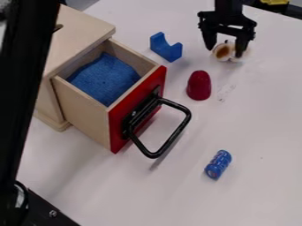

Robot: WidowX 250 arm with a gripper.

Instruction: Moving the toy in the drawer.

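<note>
Two widely parted fingers of the black tool (224, 52) straddle the small white-and-brown toy (222, 51); firm grip cannot be confirmed. Both are up and right of the open red-fronted wooden drawer (117, 122).

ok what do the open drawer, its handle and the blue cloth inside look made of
The drawer looks like pale, unpainted wood on its sides, with a flat red, probably painted front. The handle is smooth black bar, perhaps coated metal or plastic. The blue cloth seems woven or knit: matte, softly bunched.
</note>
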